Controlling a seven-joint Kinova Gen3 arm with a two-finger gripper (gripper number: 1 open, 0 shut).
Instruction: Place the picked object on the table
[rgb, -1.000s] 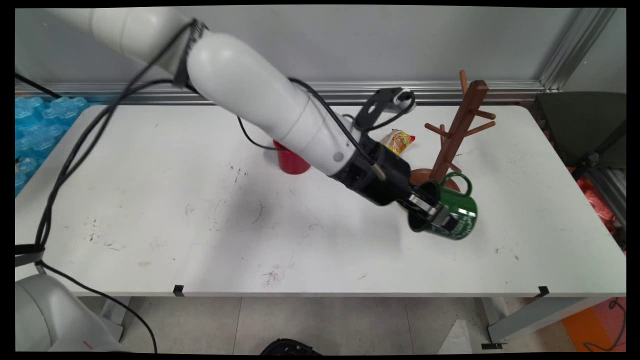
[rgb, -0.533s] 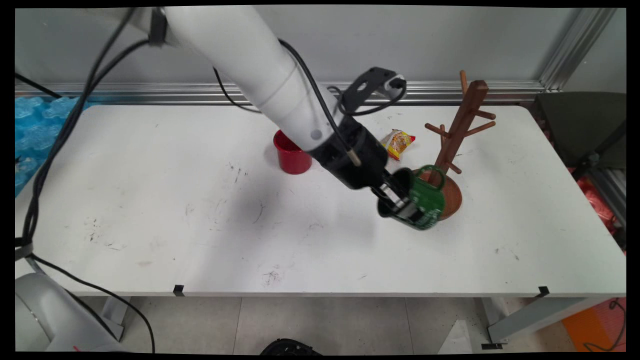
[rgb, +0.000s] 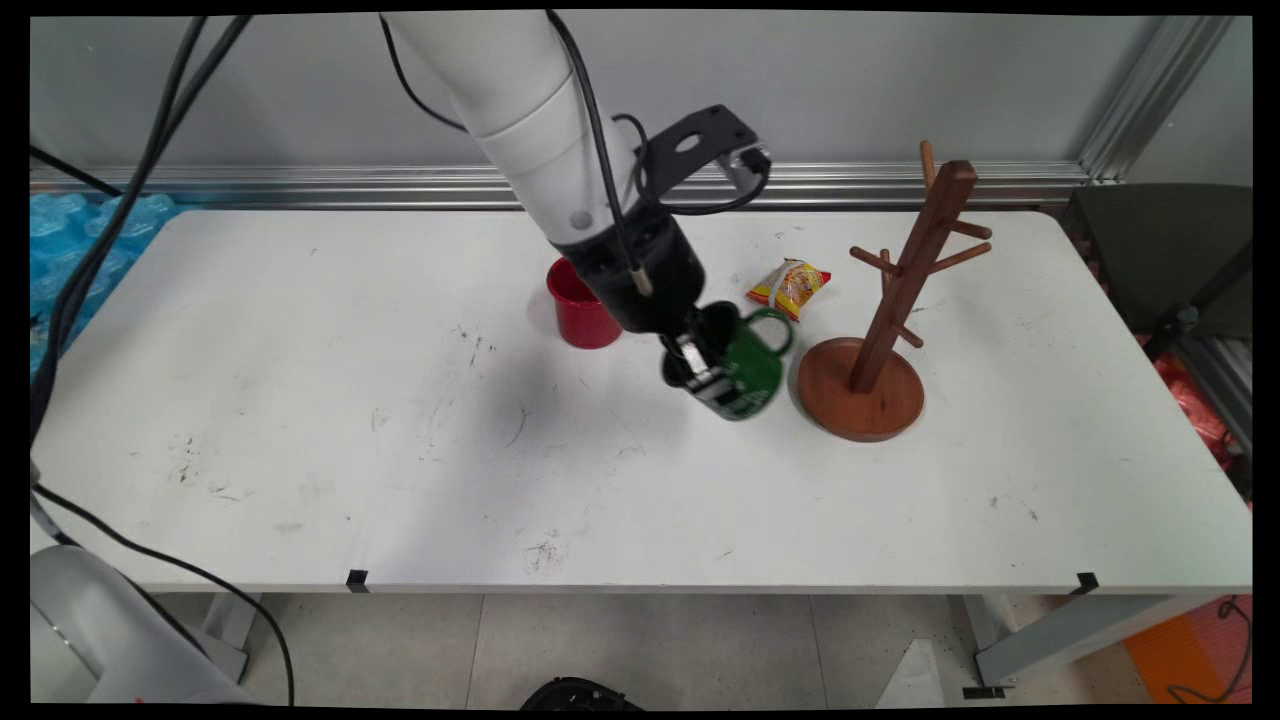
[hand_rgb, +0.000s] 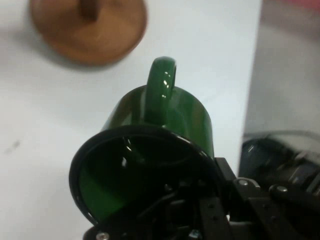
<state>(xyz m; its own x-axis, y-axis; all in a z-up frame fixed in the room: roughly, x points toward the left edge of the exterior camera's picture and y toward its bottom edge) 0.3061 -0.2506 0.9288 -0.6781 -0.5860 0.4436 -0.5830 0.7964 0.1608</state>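
My gripper (rgb: 706, 372) is shut on the rim of a green mug (rgb: 746, 370), one finger inside it and one outside. The mug hangs tilted above the table (rgb: 300, 400), its handle (rgb: 772, 322) up and to the right. In the hand view the green mug (hand_rgb: 150, 150) fills the frame with its dark mouth toward the camera and its handle (hand_rgb: 161, 85) on top. A wooden mug tree (rgb: 880, 330) stands just to the right of the mug; its round base (hand_rgb: 90, 27) shows at the top of the hand view. A red cup (rgb: 580, 312) stands just left of my hand.
A yellow and red snack packet (rgb: 790, 284) lies behind the mug, near the mug tree. Blue bubble wrap (rgb: 60, 260) sits off the table's left end. Black cables hang along the left side.
My arm has carried the green mug left and back, away from the mug tree's base, to a spot between the red cup and the tree. The grip has stayed shut.
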